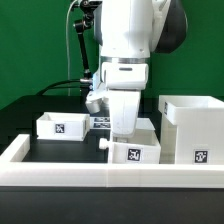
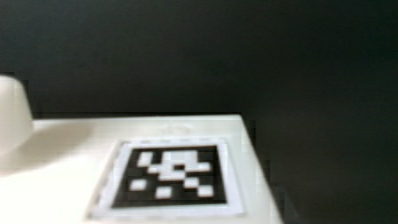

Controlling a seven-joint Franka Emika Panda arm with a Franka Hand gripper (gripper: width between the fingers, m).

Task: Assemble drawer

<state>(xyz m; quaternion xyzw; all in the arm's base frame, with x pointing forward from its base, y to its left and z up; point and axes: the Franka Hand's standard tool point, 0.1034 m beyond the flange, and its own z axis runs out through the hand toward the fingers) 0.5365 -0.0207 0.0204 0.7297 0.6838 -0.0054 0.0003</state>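
A small open-top white box [image 1: 135, 152] with a tag on its front stands at the front centre, just behind the border wall. My gripper [image 1: 122, 130] hangs straight down over its back edge. The fingertips are hidden by the box, so I cannot tell whether they are open or shut. A second small open box [image 1: 60, 125] stands at the exterior view's left. The large cube-shaped housing [image 1: 195, 128] stands at the exterior view's right. In the wrist view a white tagged surface [image 2: 173, 178] is close and blurred, and no fingers show.
The low white border wall [image 1: 100, 178] runs along the front and up the left side. The marker board [image 1: 100, 121] lies on the black table behind the gripper. A rounded white shape [image 2: 13, 125] sits at the wrist view's edge.
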